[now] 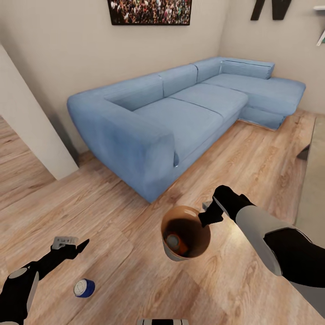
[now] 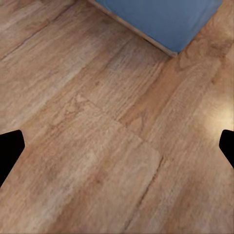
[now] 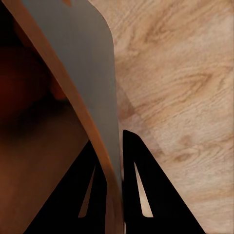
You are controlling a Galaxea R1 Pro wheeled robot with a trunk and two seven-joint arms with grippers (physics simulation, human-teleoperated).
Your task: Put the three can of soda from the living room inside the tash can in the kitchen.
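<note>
In the head view the tash can [image 1: 169,253], brown inside and pale grey outside, hangs tilted over the wood floor. My right gripper [image 1: 208,215] is shut on its rim. The right wrist view shows the right gripper [image 3: 117,187] with one finger on each side of the tash can wall [image 3: 83,58]. An orange can of soda [image 1: 177,243] lies inside it. A dark blue can of soda [image 1: 84,288] stands upright on the floor, just below my left gripper [image 1: 74,244]. That left gripper [image 2: 117,151] is open over bare floor.
This is the living room. The big blue L-shaped sofa [image 1: 180,108] stands ahead, its near arm close to the tash can. A wall corner [image 1: 31,131] juts in at left. A glass coffee table edge [image 1: 313,180] runs along the right. Crowd photo [image 1: 149,11] and letter N [image 1: 271,9] hang above.
</note>
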